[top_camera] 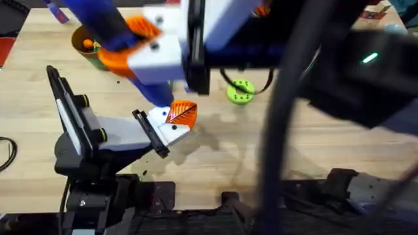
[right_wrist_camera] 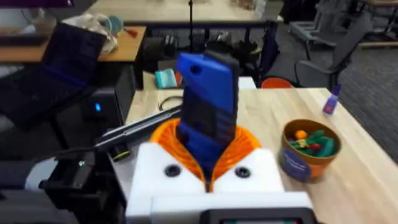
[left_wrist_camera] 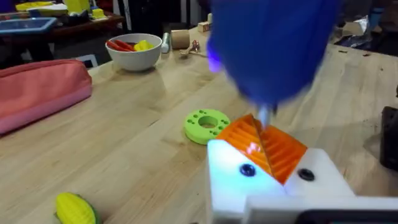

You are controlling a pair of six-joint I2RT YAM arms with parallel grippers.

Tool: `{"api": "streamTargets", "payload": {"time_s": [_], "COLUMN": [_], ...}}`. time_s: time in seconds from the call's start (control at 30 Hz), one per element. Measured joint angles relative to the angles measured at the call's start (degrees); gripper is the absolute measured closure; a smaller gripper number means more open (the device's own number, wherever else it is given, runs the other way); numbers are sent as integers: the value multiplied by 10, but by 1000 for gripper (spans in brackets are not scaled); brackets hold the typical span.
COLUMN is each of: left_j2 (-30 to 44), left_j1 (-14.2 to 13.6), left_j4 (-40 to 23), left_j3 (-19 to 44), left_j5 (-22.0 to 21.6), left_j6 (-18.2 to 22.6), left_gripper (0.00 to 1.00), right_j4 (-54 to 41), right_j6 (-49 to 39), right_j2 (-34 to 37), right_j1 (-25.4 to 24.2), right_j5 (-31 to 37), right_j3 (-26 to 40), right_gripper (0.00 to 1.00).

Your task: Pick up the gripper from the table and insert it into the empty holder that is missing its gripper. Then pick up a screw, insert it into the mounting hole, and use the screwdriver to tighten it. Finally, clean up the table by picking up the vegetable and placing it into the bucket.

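Note:
My right gripper (right_wrist_camera: 208, 158) is shut on the blue screwdriver (right_wrist_camera: 208, 118), its orange pads (right_wrist_camera: 249, 146) on either side of the body. The right arm crosses high under the overhead camera with the screwdriver (top_camera: 108, 26) slanting down toward my left gripper (top_camera: 177, 117). The silver tip (left_wrist_camera: 264, 115) sits just above my left gripper's (left_wrist_camera: 266, 149) orange pads (left_wrist_camera: 286, 152), which are pressed together on white mounts (left_wrist_camera: 236, 174). The yellow vegetable (left_wrist_camera: 74, 208) lies on the table. The bucket (right_wrist_camera: 308, 149) holds orange and green toys. The orange gripper piece is in its white holder on my left gripper, with dark screws showing.
A green ring (top_camera: 240, 91) lies mid-table beside a black cable (top_camera: 264, 81). A white bowl (left_wrist_camera: 134, 50) with toy food and a pink pouch (left_wrist_camera: 37, 93) sit farther off. A small blue-purple pen-like thing (right_wrist_camera: 333, 99) stands beyond the bucket (top_camera: 88, 46).

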Motion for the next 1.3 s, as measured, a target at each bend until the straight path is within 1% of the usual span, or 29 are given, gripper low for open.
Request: {"api": "streamTargets", "payload": {"time_s": [0.1, 0.17, 0.27, 0.43, 0.5, 0.53, 0.63, 0.73, 0.8, 0.9, 1.0, 1.13, 1.3], "left_j2": [0, 0, 0, 0, 0, 0, 0, 0, 0, 0, 0, 0, 0], "left_j1": [0, 0, 0, 0, 0, 0, 0, 0, 0, 0, 0, 0, 0], "left_j4": [0, 0, 0, 0, 0, 0, 0, 0, 0, 0, 0, 0, 0], "left_j3": [0, 0, 0, 0, 0, 0, 0, 0, 0, 0, 0, 0, 0], "left_j5": [0, 0, 0, 0, 0, 0, 0, 0, -1, -2, -2, -2, -2], "left_j6": [0, 0, 0, 0, 0, 0, 0, 0, 0, 0, 0, 0, 0], "left_gripper": [995, 995, 995, 995, 995, 995, 995, 995, 995, 995, 995, 995, 995], "right_j4": [-15, -11, -12, -21, -45, -67, -182, -317, -392, -466, -533, -642, -719], "right_j6": [-19, -24, -24, -24, -25, -28, -44, -71, -89, -119, -163, -241, -337], "right_j2": [-2, -11, -22, -20, -20, -20, -20, -18, -17, -20, -23, -15, 18], "right_j1": [0, 0, 0, 0, 0, 0, 0, -4, -11, -28, -51, -92, -161], "right_j5": [0, 2, 2, 2, 6, 10, 44, 107, 152, 215, 273, 336, 392], "right_j3": [48, 61, 65, 65, 68, 73, 103, 155, 193, 232, 245, 245, 245], "right_gripper": [980, 980, 980, 980, 980, 980, 980, 980, 980, 980, 980, 980, 980]}}
